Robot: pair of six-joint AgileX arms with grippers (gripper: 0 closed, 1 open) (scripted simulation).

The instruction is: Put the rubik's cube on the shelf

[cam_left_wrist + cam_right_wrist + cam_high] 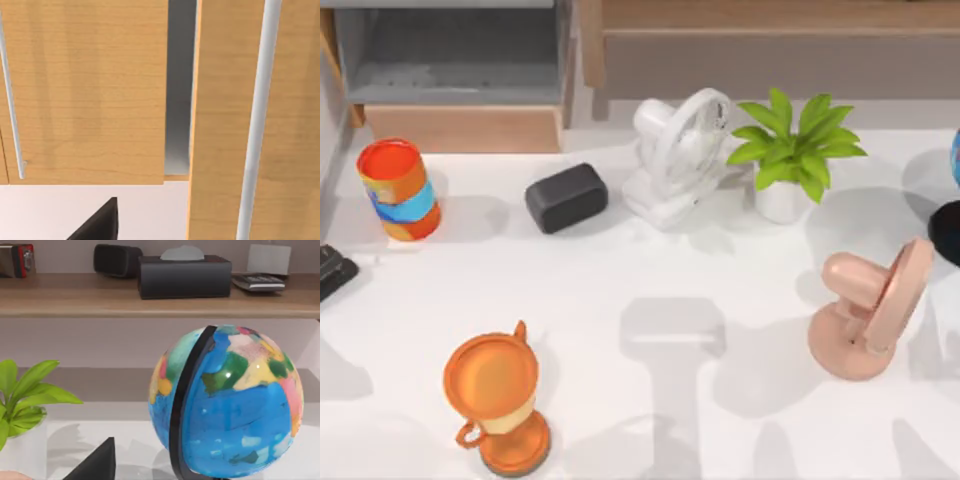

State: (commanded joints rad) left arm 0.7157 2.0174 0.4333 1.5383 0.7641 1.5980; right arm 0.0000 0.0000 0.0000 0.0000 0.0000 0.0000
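Left gripper: one dark finger in view, spread or pressed together cannot tell. Just beneath it, white table. Straight ahead and close, light wooden panels split by a narrow grey gap.

Right gripper: one dark finger in view, state likewise cannot tell. Just ahead, a globe, with a potted plant to one side. Beyond and above these, the shelf, carrying a black tissue box, a dark speaker and a calculator. Rubik's cube: place cannot tell.
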